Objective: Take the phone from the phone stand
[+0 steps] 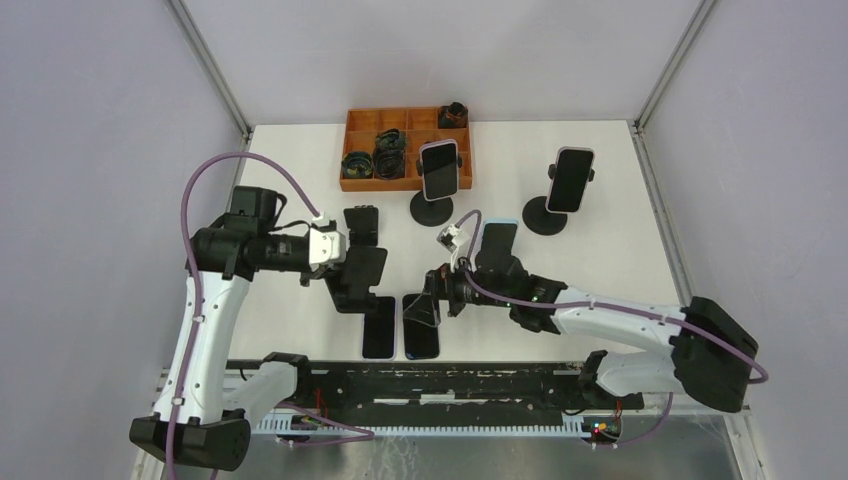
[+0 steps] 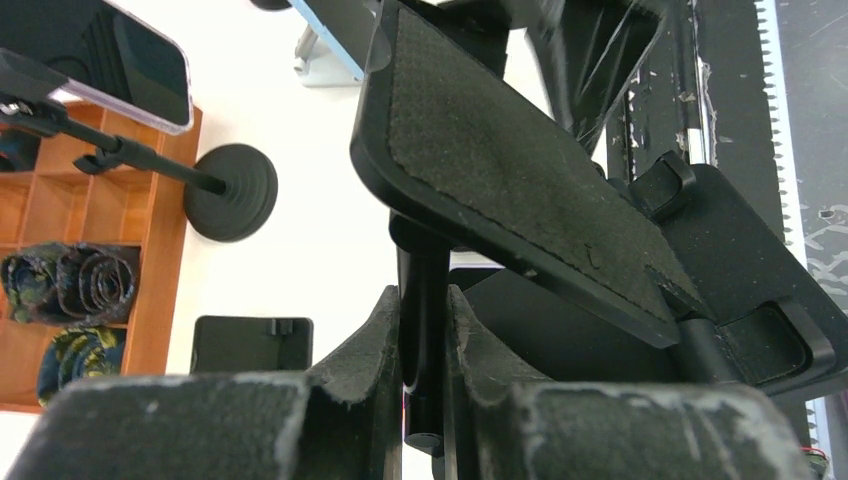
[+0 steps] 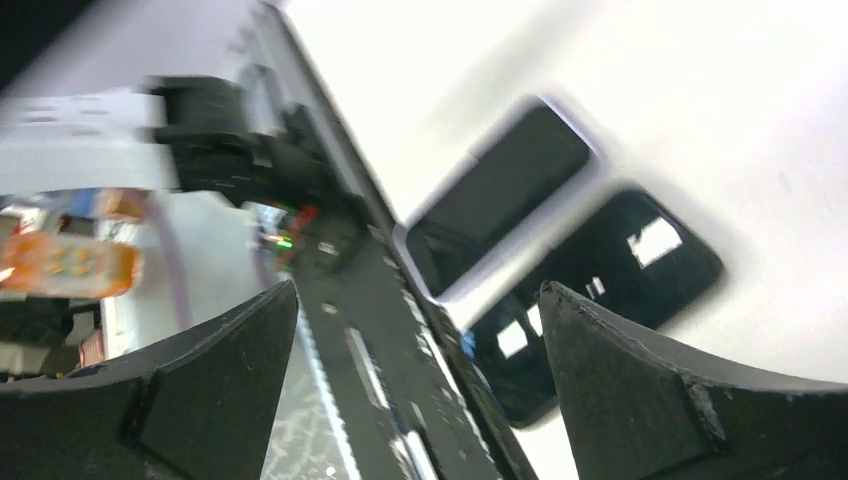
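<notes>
My left gripper (image 1: 338, 262) is shut on the stem (image 2: 423, 330) of an empty black phone stand (image 1: 365, 268); its padded cradle (image 2: 520, 170) fills the left wrist view above my left gripper (image 2: 423, 300). Two dark phones (image 1: 379, 327) (image 1: 421, 328) lie flat near the front edge. My right gripper (image 1: 432, 300) is open and empty just above them; in the blurred right wrist view it (image 3: 418, 287) frames both phones (image 3: 500, 195) (image 3: 600, 290). Two phones (image 1: 439, 170) (image 1: 570, 180) sit on round-base stands at the back. A blue-cased phone (image 1: 497, 240) stands behind my right arm.
An orange tray (image 1: 362, 185) with rolled straps sits at the back centre and shows in the left wrist view (image 2: 160, 250). Another empty black stand (image 1: 362, 222) lies beside my left gripper. The black rail (image 1: 430, 385) runs along the front edge.
</notes>
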Controlling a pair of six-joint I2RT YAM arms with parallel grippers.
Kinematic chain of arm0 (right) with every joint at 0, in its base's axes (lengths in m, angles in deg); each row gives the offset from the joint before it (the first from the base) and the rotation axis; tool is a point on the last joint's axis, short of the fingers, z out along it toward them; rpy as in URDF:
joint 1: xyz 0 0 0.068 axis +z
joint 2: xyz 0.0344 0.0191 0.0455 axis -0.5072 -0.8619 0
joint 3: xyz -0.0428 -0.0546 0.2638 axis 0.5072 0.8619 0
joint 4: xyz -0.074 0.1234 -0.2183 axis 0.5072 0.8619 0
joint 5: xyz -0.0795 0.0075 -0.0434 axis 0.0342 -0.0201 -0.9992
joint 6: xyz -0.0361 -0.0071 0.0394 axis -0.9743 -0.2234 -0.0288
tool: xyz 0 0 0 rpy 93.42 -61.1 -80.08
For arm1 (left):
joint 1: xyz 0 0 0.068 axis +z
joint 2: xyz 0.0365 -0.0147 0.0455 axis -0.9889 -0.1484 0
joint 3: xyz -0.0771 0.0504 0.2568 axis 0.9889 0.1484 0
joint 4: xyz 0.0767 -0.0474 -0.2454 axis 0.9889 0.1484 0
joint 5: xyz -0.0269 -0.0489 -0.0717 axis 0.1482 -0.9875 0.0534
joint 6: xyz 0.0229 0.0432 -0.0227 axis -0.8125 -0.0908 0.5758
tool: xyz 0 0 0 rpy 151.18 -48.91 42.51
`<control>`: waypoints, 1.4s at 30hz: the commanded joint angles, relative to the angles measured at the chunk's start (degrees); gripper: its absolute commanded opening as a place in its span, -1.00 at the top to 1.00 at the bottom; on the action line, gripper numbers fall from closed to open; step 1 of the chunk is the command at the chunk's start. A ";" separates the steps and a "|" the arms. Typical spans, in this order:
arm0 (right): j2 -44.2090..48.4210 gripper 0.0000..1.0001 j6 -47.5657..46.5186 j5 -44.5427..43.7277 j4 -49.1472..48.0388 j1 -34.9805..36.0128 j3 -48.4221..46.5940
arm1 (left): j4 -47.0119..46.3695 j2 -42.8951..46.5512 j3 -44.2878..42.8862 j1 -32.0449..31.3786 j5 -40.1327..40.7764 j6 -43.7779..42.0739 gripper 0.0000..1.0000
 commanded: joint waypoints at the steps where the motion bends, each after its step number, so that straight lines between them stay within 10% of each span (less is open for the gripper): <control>1: 7.92 -0.93 -7.02 8.77 -14.87 0.99 -3.57 | 4.10 -0.57 -2.80 -0.25 -6.54 -6.71 0.96; 19: -3.06 -0.31 7.96 12.94 -40.33 3.53 -12.62 | 6.05 -2.48 -5.38 -0.48 -11.76 -8.32 0.93; 25: -5.23 0.23 10.16 13.03 -43.61 3.99 -13.62 | 6.29 -2.70 -5.79 -0.56 -11.96 -8.60 0.90; 32: -4.39 1.00 8.00 14.45 -39.63 3.31 -13.09 | 9.17 -3.74 -6.71 -0.59 -7.29 -7.64 -0.02; 36: -1.18 1.00 2.76 15.73 -34.86 0.63 -10.14 | 9.22 -1.68 -4.34 -0.57 -5.72 -9.28 -0.47; 42: 3.97 1.00 -5.35 15.82 -28.29 -4.40 -5.35 | 9.21 -0.95 -3.12 -0.64 -2.50 -9.75 -0.57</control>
